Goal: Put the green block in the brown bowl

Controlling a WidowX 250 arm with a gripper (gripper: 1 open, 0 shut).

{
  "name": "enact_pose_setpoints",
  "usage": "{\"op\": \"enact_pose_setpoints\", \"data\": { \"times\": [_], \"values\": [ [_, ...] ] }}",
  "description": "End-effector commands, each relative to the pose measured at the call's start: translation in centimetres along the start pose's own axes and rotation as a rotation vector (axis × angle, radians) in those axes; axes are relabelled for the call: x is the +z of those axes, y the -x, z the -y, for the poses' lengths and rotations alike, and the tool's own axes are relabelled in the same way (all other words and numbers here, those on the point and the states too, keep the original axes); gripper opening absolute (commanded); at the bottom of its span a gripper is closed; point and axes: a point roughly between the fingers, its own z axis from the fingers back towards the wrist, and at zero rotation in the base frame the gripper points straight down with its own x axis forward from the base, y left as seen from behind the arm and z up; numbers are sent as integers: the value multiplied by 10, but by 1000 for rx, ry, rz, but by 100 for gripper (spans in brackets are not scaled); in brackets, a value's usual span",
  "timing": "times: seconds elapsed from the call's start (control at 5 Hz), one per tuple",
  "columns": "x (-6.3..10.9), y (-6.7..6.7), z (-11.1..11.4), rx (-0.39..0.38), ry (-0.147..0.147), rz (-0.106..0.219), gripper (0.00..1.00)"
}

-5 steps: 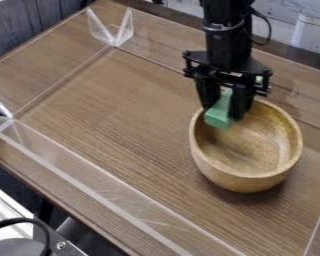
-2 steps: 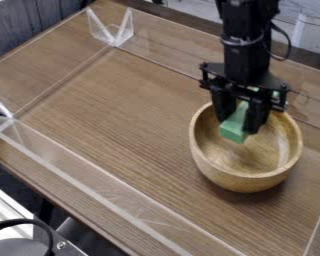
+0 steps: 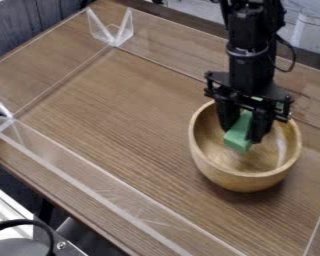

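Wood grain runs across the whole table (image 3: 109, 110), a brown laminate surface fenced by low clear acrylic walls (image 3: 69, 170) that catch the light along the near left edge and at the far corner. Inside those walls the left and middle of the surface lie bare, giving wide open room; the only loose object stands toward the right. That is the brown bowl (image 3: 216, 165), round, thick-walled and light in tone, its right side close to the right edge of the picture and its near rim well clear of the front acrylic wall.

The black gripper (image 3: 247, 128) hangs straight down over the bowl, its fingers reaching below the level of the rim on the far side of the hollow. Between them it pinches the green block (image 3: 239, 135), which stands on end, tilted a little, its lower end inside the bowl's cavity. Whether that lower end touches the bowl's floor cannot be told from this angle.

No brand, label or readable writing shows on any surface.

The arm's upper part is cut off by the top edge. The fingers cover much of the block's upper half. Dark cables and a curved black shape sit blurred at the bottom left corner, outside the enclosure, too indistinct to name.
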Motion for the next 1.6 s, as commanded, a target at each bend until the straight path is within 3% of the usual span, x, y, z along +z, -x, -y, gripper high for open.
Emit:
{"op": "enact_pose_setpoints", "data": {
  "times": [0.0, 0.8, 1.0, 1.4],
  "values": [
    [7, -6, 3, -14, -2, 36, 0],
    [-1, -7, 3, -15, 5, 18, 0],
    [0, -6, 3, -15, 8, 14, 100],
    [5, -3, 4, -4, 24, 21, 100]
  ]
}}
